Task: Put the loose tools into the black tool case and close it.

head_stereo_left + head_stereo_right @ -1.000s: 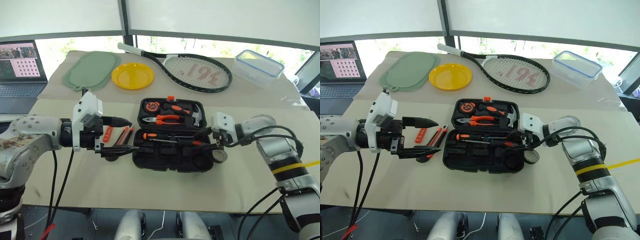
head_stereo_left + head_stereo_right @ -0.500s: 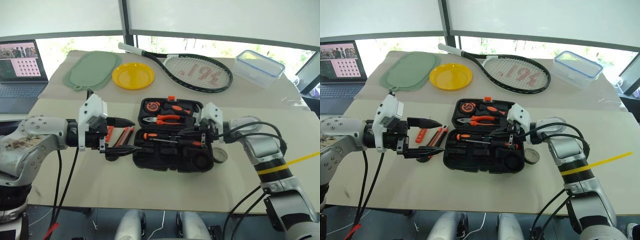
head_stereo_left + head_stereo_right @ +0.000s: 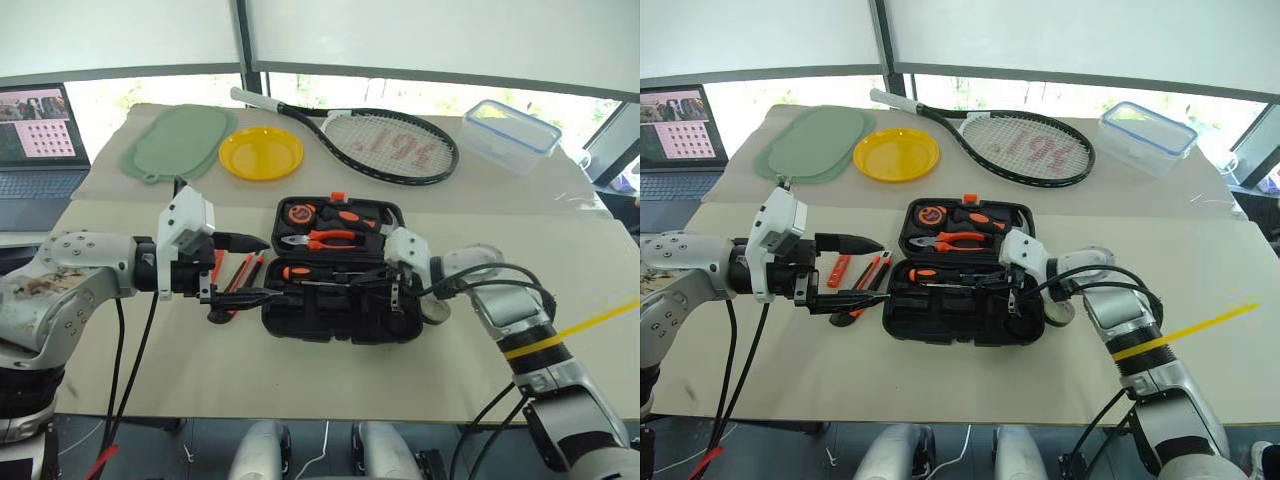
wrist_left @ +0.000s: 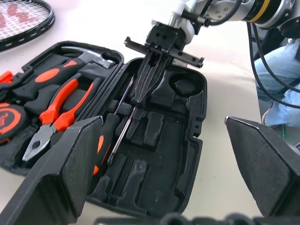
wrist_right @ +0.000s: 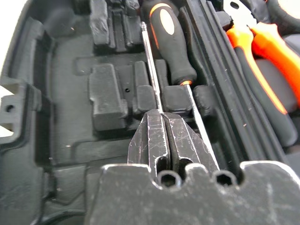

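Note:
The black tool case lies open at the table's middle. Pliers, hammer and tape measure sit in its far half. A black-and-orange screwdriver lies in the near half, beside a second slim shaft. My right gripper is shut over that near half, its tips at the slim shaft; whether it pinches the shaft is unclear. My left gripper hangs open just left of the case, above loose orange-and-black tools. A grey tape roll lies at the case's right edge, partly behind my right arm.
A yellow plate, a green mat, a tennis racket and a clear blue-rimmed box lie at the back of the table. A laptop stands at far left.
My right gripper has shut and moved left, from the case's right edge by the tape roll to over the case's near half. The left gripper stays open in place.

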Available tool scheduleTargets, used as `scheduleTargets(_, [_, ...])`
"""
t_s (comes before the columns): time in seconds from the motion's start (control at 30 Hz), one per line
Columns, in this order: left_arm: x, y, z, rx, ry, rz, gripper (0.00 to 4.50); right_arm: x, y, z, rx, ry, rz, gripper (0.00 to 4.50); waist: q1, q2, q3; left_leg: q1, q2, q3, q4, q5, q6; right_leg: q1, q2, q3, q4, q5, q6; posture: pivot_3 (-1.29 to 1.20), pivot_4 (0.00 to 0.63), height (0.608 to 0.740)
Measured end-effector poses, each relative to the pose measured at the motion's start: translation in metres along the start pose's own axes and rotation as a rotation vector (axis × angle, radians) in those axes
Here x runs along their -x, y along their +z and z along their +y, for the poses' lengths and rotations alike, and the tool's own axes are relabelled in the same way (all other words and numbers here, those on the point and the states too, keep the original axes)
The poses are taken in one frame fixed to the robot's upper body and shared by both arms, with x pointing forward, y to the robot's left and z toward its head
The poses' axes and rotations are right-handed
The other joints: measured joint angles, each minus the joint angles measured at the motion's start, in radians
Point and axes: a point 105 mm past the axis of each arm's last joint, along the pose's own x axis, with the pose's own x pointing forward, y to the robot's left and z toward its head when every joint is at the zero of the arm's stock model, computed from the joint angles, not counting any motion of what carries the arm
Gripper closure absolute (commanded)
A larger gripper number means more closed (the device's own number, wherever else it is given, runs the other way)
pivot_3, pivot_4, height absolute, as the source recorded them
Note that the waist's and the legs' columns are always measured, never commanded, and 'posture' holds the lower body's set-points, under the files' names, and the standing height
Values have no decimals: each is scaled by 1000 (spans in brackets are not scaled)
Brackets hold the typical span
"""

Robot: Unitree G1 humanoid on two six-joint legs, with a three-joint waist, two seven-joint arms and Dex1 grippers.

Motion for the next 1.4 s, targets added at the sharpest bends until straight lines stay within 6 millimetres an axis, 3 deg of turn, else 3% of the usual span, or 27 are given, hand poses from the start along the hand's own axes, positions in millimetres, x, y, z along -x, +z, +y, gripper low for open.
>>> scheduleTargets(0.17, [0,-2,0,3,7,4,0,7,5,6,-19,5,-12,4441,4,0,0,2,0,0,0,1,-1,0,-1,1,5,-1,-1,0,150,738])
scheduleTargets(0.23, [6,-13,3,40,51,15,0,19,19,15,-107,58,-90,4441,4,1,1,-1,1,0,0,1,-1,-4,-1,1,7,-1,-1,0,150,738])
scheduleTargets(0.27, [8,-17,4,58,72,20,0,27,28,16,-126,71,-123,3905,4,1,1,-2,1,0,0,1,-1,-5,-1,1,7,-1,-1,0,150,738])
scheduleTargets(0.3, [10,-21,5,72,93,23,0,37,37,16,-130,76,-151,3799,5,2,2,-3,1,0,0,1,-1,-5,-1,1,7,-1,-1,0,150,738])
scheduleTargets(0.4, [28,-36,11,122,220,40,0,70,64,13,-117,78,-218,2762,2,2,2,-2,1,-1,-1,1,-1,-5,-2,1,7,-2,-2,0,150,738])
scheduleTargets(0.53, [90,-87,17,265,548,148,0,110,85,19,-115,97,-266,1337,-2,2,2,-1,3,0,-2,0,-1,-6,-2,-1,7,-3,-4,0,150,738])
scheduleTargets(0.67, [135,-113,6,350,698,220,0,116,83,29,-126,121,-261,35,5,1,2,-1,4,-1,-2,0,-2,-5,-4,-2,7,-3,-5,0,150,738])
scheduleTargets(0.77, [155,-124,0,407,760,249,0,115,81,34,-140,128,-267,35,15,1,2,0,3,-1,-2,0,-2,-5,-6,-3,6,-4,-5,0,150,738])
scheduleTargets(0.87, [149,-125,4,435,758,252,0,114,83,33,-120,93,-266,35,28,1,2,0,3,-1,-2,0,-2,-5,-7,-4,6,-4,-6,0,150,738])
scheduleTargets(0.97, [132,-118,17,436,729,256,0,112,78,30,-100,45,-244,35,31,1,2,-1,2,-1,-2,0,-2,-5,-7,-4,6,-3,-5,0,150,738])
scheduleTargets(1.13, [110,-92,61,480,745,313,0,112,81,36,-80,50,-243,35,27,0,2,-2,1,-2,-2,1,-2,-5,-4,-4,7,-3,-4,0,150,738])
scheduleTargets(1.27, [75,-76,91,545,724,365,0,101,78,41,-113,7,-283,35,26,0,2,-3,-1,-3,-1,1,-2,-5,-1,-3,7,-3,-4,0,150,738])
scheduleTargets(1.4, [44,-78,107,650,684,426,0,89,79,57,-145,40,-320,35,22,-2,3,-4,-1,-3,0,1,-1,-5,-1,-2,7,-3,-3,0,150,738])
